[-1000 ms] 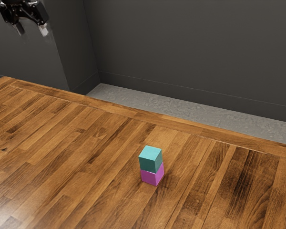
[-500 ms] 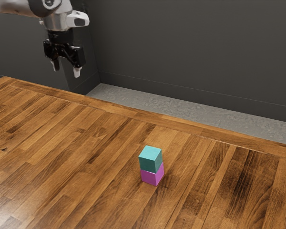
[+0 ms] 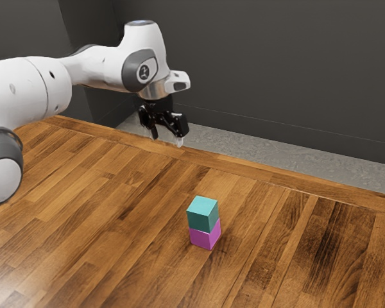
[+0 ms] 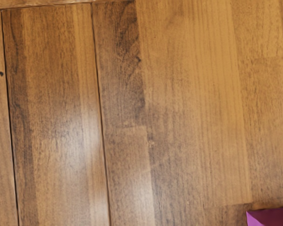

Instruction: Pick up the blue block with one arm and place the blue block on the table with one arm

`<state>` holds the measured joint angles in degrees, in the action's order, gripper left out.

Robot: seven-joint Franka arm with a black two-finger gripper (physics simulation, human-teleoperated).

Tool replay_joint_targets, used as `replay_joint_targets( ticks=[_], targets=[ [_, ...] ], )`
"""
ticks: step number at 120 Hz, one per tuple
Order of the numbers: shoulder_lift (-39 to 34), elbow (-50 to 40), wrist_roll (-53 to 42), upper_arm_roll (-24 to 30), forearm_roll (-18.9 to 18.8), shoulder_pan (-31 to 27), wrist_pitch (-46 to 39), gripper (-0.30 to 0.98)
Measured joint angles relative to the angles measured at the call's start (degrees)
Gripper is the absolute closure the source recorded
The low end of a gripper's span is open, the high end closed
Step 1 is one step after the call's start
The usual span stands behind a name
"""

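My black gripper (image 3: pixel 167 138) hangs open in the air above the table, fingers pointing down with nothing between them. Lower and toward the exterior view's right, the teal-blue block (image 3: pixel 203 214) rests on top of a magenta block (image 3: pixel 205 235), which stands on the wooden table (image 3: pixel 115 212). A gap separates my hand from the stack. Part of the magenta block (image 4: pixel 272 218) appears at a corner of the wrist view.
Bare wooden planks (image 4: pixel 170 113) lie under the hand. Behind the table's far edge (image 3: pixel 244 168) are a grey floor (image 3: pixel 269 154) and a dark wall (image 3: pixel 276 70).
My arm has come in from the exterior view's upper left, moving toward its right and lower, nearer the stack. Both blocks have stayed where they were.
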<state>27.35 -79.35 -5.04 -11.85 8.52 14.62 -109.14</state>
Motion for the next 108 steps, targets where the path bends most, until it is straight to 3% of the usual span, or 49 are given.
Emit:
replay_joint_targets(
  ticks=[18,54,70,108],
  targets=[
    [4.1,4.3,2.6,5.0,0.4,1.4,-3.1,0.02],
    [10.1,2.5,8.7,5.7,1.6,3.8,-6.9,0.02],
    [5.1,-6.8,10.1,5.7,1.4,4.1,-10.3,0.02],
    [-3.7,-15.6,12.2,5.7,0.5,6.9,-15.2,0.02]
  ],
)
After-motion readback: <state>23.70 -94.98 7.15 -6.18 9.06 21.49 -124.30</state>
